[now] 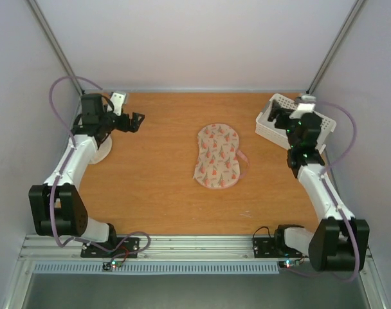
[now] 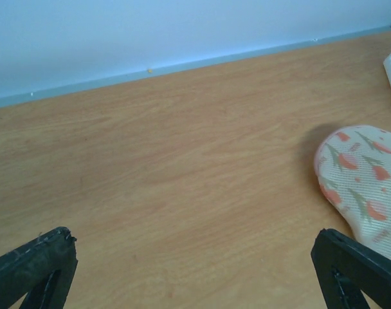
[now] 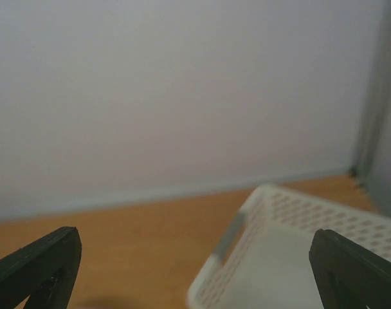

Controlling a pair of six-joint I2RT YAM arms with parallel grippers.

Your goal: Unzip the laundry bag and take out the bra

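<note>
The laundry bag (image 1: 217, 156), a cream peanut-shaped pouch with pink-red prints, lies flat mid-table with its pink loop (image 1: 245, 161) at its right side. One end of the laundry bag (image 2: 361, 175) shows at the right of the left wrist view. The bra is hidden. My left gripper (image 1: 136, 121) hovers open at the far left, well apart from the bag, with only bare wood between its fingers (image 2: 41, 261). My right gripper (image 1: 277, 116) stands open over the left end of the white basket, nothing held between its fingers (image 3: 350, 264).
A white perforated basket (image 1: 267, 131) stands at the far right by the back wall; its rim (image 3: 224, 248) lies well below my right gripper. A white rounded object (image 1: 103, 152) shows under the left arm. Walls close the table on three sides.
</note>
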